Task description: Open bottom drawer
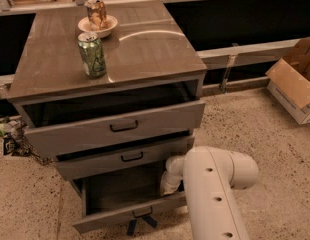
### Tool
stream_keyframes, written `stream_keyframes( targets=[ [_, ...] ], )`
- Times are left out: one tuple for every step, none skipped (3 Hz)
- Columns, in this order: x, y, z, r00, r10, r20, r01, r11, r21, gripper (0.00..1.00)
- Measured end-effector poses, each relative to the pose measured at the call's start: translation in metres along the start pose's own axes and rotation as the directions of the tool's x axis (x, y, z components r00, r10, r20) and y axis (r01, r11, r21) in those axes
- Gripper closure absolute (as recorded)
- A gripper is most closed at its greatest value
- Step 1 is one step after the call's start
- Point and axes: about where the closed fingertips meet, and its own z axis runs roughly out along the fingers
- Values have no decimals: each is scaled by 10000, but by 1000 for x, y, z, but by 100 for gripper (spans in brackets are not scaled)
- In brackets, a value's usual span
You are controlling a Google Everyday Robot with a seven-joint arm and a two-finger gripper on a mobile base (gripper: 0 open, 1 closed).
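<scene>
Cabinet at centre, all three drawers ajar. White arm crowds its near right corner. Speckled floor lies open right of it, out to the cardboard box. Bottom drawer is pulled out furthest and its front edge is nearest. Green can stands on top, near the left. Gripper is inside the bottom drawer, near its right side; cannot tell whether it is grasping or released.

A green drink can stands upright on the grey-brown cabinet top, near its left side. Just behind it, a small pale bowl holds a second upright can. The top drawer and middle drawer sit partly open. An open cardboard box rests on the speckled floor, far right.
</scene>
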Motion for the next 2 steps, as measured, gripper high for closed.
stream_keyframes(
  targets=[
    [-12,33,9,9981,401,473,-356,9951,-923,100],
    [-20,49,13,9954,651,699,-552,9894,-1345,100]
  ],
)
